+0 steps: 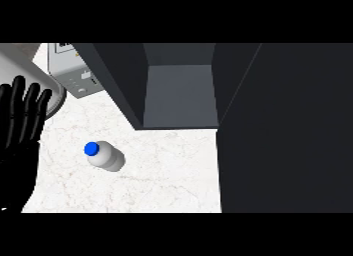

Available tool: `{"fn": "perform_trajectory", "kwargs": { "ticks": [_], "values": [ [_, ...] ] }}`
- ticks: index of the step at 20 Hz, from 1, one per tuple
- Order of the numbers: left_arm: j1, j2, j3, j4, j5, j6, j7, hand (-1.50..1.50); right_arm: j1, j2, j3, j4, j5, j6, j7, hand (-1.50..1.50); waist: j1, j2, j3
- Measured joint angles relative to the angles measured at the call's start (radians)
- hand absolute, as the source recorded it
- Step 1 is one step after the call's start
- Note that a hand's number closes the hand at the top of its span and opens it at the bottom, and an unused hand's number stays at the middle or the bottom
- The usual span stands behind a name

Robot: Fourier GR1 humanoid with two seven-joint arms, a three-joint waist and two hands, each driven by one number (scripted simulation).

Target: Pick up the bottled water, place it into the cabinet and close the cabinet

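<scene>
Fingers (20, 100) of your left hand (13, 150) stand straight and spread at the left edge of the head view, pointing up the frame and holding nothing; it is resting there. Your right hand does not show at all. You have the bottled water (105, 156) upright on the white table (164, 185), blue cap (91, 148) toward you, at lower centre-left, just right of the left hand. The open cabinet (179, 95) gapes at upper centre, its dark door (297, 130) filling the right side. Grasping is not yet begun, I judge: come at the bottle's body from the side, below the cap, and curl round it squarely so it stays upright.
</scene>
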State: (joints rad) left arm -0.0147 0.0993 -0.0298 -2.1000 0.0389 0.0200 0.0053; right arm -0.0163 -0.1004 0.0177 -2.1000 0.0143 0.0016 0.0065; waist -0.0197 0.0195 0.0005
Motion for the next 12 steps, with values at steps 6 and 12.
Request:
{"fn": "perform_trajectory", "kwargs": {
  "ticks": [6, 12],
  "values": [
    [-0.039, 0.101, 0.051, 0.064, 0.208, -0.219, -0.038, -1.50, 0.070, 0.032, 0.038, -0.068, -0.007, 0.001, -0.018, -1.50, 0.002, -0.016, -0.001],
    [0.021, 0.176, 0.044, 0.105, 0.420, -0.360, 0.109, -1.50, 0.217, 0.043, 0.113, -0.143, -0.100, 0.044, 0.122, -1.50, 0.006, -0.021, -0.001]
  ]
}}
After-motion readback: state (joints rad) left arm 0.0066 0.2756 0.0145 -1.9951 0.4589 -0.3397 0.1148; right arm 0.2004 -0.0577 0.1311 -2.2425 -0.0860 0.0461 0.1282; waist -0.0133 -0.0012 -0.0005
